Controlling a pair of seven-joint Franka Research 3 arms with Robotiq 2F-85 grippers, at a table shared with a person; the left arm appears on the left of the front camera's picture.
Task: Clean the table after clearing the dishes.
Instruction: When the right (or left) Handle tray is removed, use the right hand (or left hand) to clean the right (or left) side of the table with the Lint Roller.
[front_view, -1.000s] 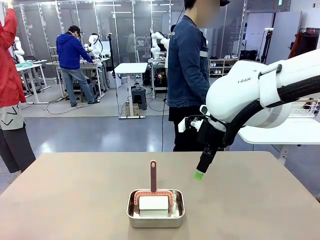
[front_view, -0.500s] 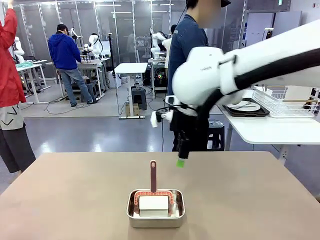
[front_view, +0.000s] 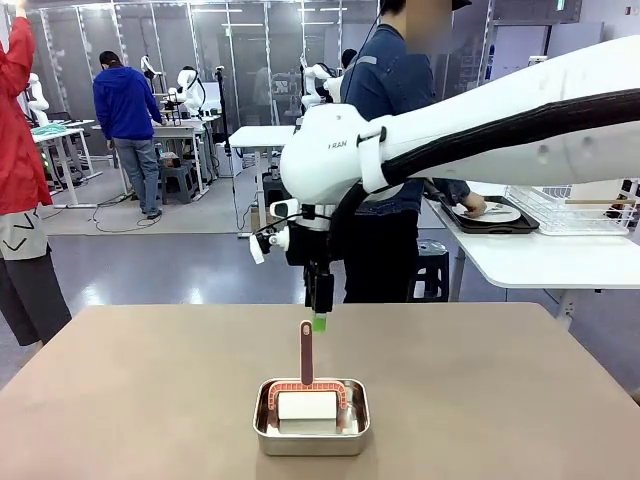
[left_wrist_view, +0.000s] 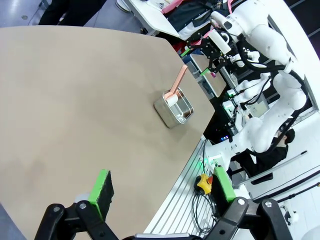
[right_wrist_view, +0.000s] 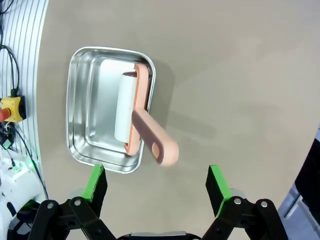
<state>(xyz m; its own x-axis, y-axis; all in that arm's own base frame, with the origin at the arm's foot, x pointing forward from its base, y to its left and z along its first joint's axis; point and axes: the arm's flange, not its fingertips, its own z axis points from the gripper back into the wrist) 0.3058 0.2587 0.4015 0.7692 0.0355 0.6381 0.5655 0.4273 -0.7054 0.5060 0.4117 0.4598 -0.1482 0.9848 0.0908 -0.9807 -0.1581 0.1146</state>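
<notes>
**Layout: tabletop and surroundings**

Pan (front_view: 262, 425) sits on the tabletop (front_view: 150, 400), mid-width, near the front edge. Roller (front_view: 307, 405) lies in the pan, its handle (front_view: 306, 352) upright at the pan's far side. Right gripper (front_view: 319, 322) hangs just behind the handle's top. Person (front_view: 400, 150) stands behind the far edge. Side table (front_view: 540, 262), right rear, carries a tray (front_view: 455, 218) with a plate (front_view: 497, 212); rack (front_view: 570, 205) is right of it.

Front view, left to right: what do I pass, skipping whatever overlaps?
person in red → person in blue jacket → right gripper → white plate → wire rack
</notes>
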